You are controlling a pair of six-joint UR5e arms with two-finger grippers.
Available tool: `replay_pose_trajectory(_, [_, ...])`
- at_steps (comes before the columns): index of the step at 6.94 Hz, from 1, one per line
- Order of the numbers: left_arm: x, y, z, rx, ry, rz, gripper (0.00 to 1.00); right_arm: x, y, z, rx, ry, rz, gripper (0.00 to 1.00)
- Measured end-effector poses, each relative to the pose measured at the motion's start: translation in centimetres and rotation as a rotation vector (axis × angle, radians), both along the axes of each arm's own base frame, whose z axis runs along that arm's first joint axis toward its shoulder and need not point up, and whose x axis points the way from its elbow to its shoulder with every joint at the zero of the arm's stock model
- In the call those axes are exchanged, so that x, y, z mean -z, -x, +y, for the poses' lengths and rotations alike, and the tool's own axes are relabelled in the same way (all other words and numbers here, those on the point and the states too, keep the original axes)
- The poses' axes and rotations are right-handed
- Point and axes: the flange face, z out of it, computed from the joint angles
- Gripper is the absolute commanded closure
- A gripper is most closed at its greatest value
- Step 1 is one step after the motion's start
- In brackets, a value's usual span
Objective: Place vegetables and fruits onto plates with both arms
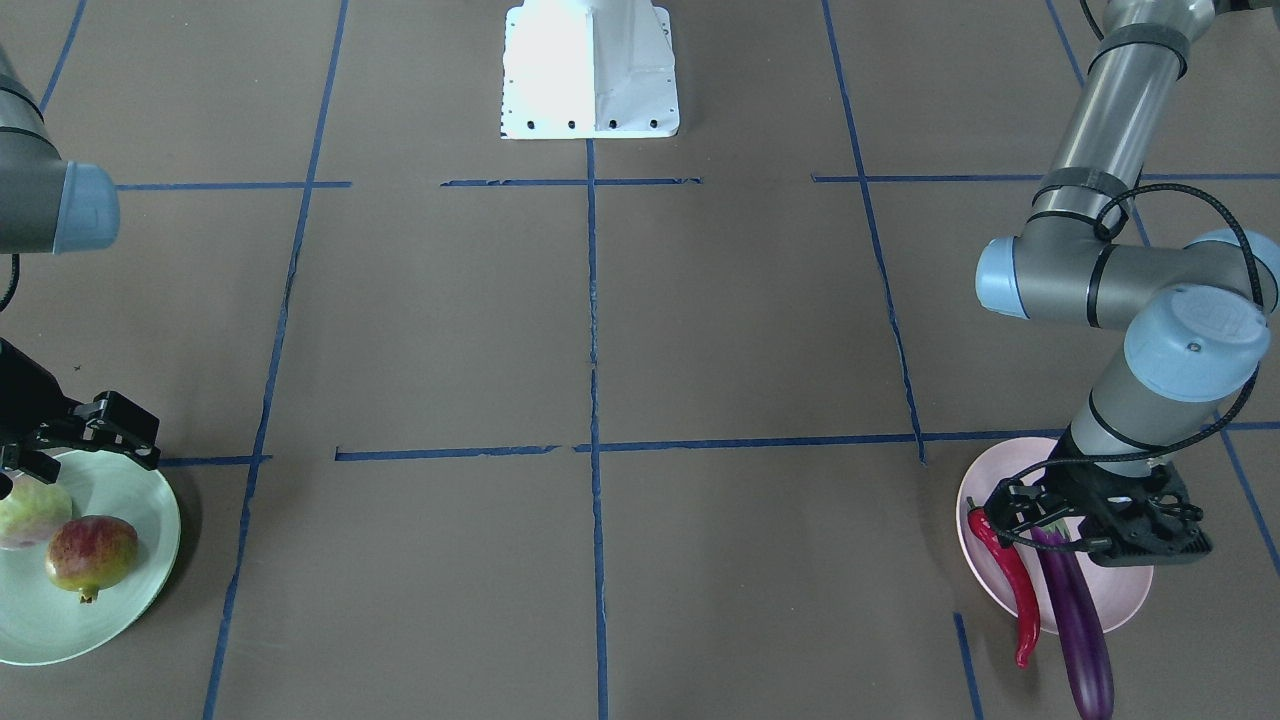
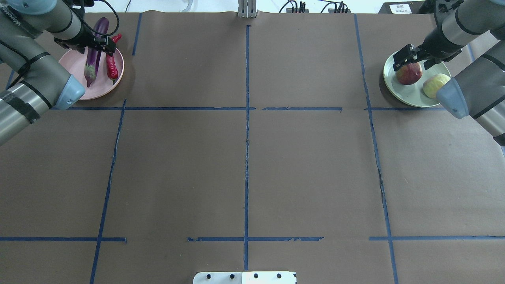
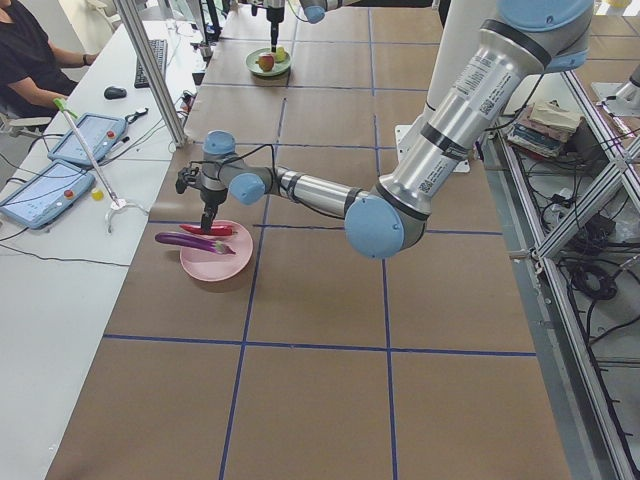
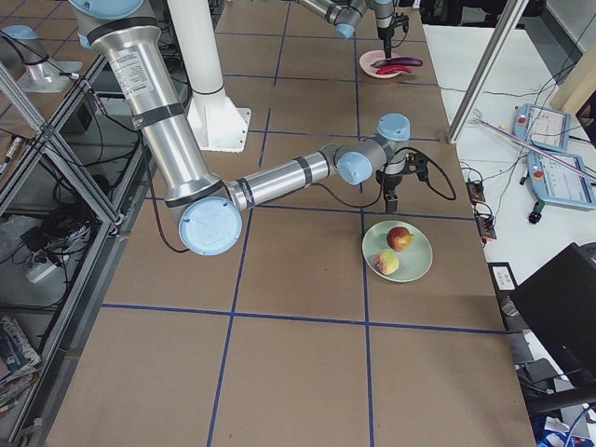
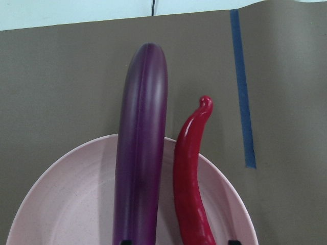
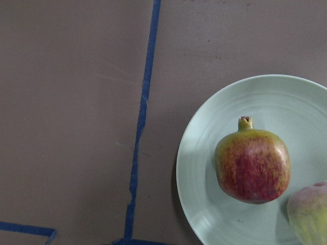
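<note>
Well, eggplant [image 5: 140,143] and chili [image 5: 190,173] lay on pink plate [image 5: 66,204], tips overhanging; pomegranate [image 6: 252,166] and pale fruit [image 6: 309,214] on green plate [image 6: 204,153]. Left gripper [image 1: 1040,525] and right gripper [image 2: 406,55] hung empty, jaws apart. Eggplant looked slick; I'd have gripped mid-body.

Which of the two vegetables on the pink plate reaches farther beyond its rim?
The purple eggplant; the red chili beside it ends sooner.

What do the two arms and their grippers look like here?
Both the left arm and right arm are silver-grey tubes with light blue joint caps, black strap bands, a black cable and a white barcode-style label. The left gripper and right gripper are black open-frame two-finger units.
</note>
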Motion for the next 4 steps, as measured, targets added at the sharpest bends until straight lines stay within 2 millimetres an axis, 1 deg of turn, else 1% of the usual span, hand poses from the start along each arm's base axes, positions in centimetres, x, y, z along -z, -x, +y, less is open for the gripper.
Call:
replay_pose_trajectory(2, [-0.5,0.3,0.1,-0.015,-0.016,-0.007,0.0,0.3,-0.2,0.4,0.003,0.009,-0.015,0.0])
replay_pose_trajectory(3, [-1.6,1.6,0.1,-0.047,-0.042,-0.031,0.0,-0.4,-1.2,1.1,0.004,0.025,-0.027,0.0])
replay_pose_trajectory(4, [-3.8,5.0,0.0,-0.106,-0.062,-0.047,0.0,-2.3,-4.4,1.9,-0.004,0.047,-0.04,0.0])
